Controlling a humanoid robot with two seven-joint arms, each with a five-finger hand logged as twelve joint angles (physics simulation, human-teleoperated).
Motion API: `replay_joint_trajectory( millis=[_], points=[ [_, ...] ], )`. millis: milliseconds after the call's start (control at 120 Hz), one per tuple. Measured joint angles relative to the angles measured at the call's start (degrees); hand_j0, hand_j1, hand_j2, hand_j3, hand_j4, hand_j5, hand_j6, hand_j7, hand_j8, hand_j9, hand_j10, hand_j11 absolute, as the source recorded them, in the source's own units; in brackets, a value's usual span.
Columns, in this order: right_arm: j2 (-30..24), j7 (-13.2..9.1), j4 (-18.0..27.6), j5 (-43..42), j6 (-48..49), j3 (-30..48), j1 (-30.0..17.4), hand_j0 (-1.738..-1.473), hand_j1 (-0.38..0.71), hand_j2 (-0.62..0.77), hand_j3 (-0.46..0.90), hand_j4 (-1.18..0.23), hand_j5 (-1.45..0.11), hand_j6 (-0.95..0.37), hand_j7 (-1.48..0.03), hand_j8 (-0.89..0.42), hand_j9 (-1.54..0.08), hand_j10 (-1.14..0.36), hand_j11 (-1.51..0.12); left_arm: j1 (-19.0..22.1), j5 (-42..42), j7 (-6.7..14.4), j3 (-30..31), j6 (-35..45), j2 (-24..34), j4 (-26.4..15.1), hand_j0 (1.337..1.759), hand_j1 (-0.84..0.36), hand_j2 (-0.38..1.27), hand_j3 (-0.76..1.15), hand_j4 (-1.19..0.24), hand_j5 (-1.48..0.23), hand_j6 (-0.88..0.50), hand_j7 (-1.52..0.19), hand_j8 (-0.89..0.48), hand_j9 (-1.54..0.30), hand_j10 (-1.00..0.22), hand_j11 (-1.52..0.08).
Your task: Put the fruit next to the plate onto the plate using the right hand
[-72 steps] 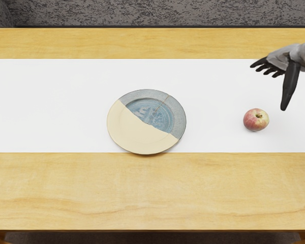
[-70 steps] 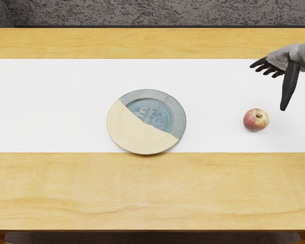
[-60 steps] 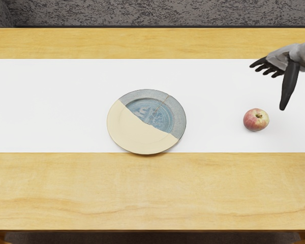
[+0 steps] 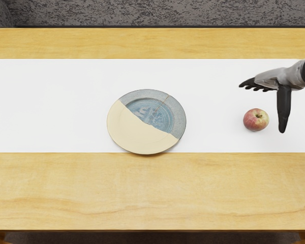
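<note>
A red-and-yellow apple (image 4: 256, 119) is seen lying on the white runner (image 4: 56, 101) that crosses the wooden desk (image 4: 142, 193) from edge to edge; it is set well apart from the plate (image 4: 127, 129), to that plate's right, with bare runner between the two. The plate, half cream and half blue-grey, is placed near the runner's front edge, with its rim reaching almost to the wood; nothing is carried on it. The right hand (image 4: 274, 79) is brought in from the right edge and is held just behind and to the right of the apple; its fingers (image 4: 250, 84) are released and spread, pointed leftward, and nothing is grasped. One dark digit (image 4: 282, 113) is hung downward just beside the apple's right side; the apple is not touched. Open wood is left along the near and far edges.
</note>
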Motion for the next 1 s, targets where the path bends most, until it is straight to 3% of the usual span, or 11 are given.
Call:
replay_joint_trajectory(
  millis=[383,717,1000],
  points=[
    [4.5,0.0,4.0,-15.7,-21.5,-0.4,-11.3,-1.658,-0.35,0.0,0.0,-0.01,0.0,-0.01,0.0,-0.01,0.0,-0.01,0.0,0.0,0.0,0.0,0.0,0.0,0.0,0.0,1.658,0.35,0.0,0.0,0.0,0.0,0.0,0.0,0.0,0.0,0.0,0.0],
    [6.7,0.0,3.1,-22.8,-31.2,-0.8,-16.6,-1.658,-0.16,-0.03,0.0,-0.17,-0.21,-0.17,-0.21,-0.17,-0.21,-0.17,-0.21,0.0,0.0,0.0,0.0,0.0,0.0,0.0,1.658,0.35,0.0,0.0,0.0,0.0,0.0,0.0,0.0,0.0,0.0,0.0],
    [7.5,0.0,2.8,-24.1,-33.7,-0.8,-18.9,-1.658,-0.09,-0.04,0.0,-0.22,-0.28,-0.23,-0.28,-0.22,-0.28,-0.22,-0.28,0.0,0.0,0.0,0.0,0.0,0.0,0.0,1.658,0.35,0.0,0.0,0.0,0.0,0.0,0.0,0.0,0.0,0.0,0.0]
  ],
)
